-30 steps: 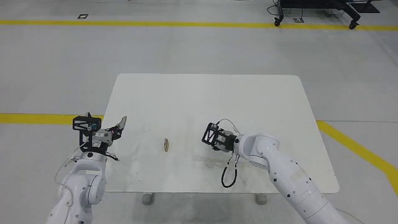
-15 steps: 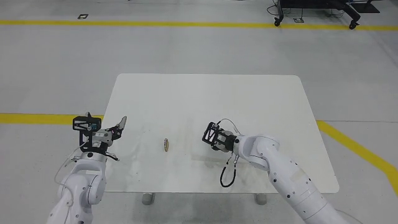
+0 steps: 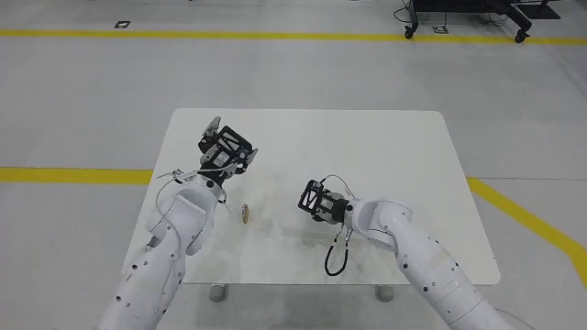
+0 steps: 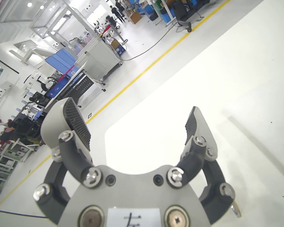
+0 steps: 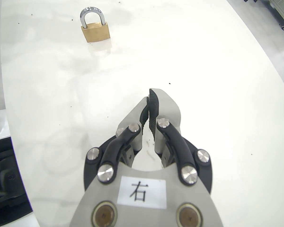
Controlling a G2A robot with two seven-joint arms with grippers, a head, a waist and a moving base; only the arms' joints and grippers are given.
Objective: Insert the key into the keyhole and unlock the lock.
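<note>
A small brass padlock (image 3: pixel 245 212) with a silver shackle stands upright on the white table (image 3: pixel 367 147), near its front left. In the right wrist view the padlock (image 5: pixel 95 30) lies ahead of my right gripper (image 5: pixel 150 95), whose pads are pressed together; what is between them is hidden. In the top view the right gripper (image 3: pixel 308 198) sits low over the table, to the right of the padlock and apart from it. My left gripper (image 3: pixel 228 141) hangs over the table behind the padlock. Its fingers (image 4: pixel 73 116) stand wide apart around nothing, so the left gripper (image 4: pixel 132 109) is open.
A black cable loop (image 3: pixel 336 258) hangs from the right forearm over the table's front edge. A small metal piece (image 4: pixel 236 210) peeks out beside the left gripper's frame; I cannot tell what it is. Yellow floor lines (image 3: pixel 275 35) run behind and beside the table.
The left arm has swung from beyond the table's left edge to over the table behind the padlock, its gripper still open. The right arm and the padlock have not moved.
</note>
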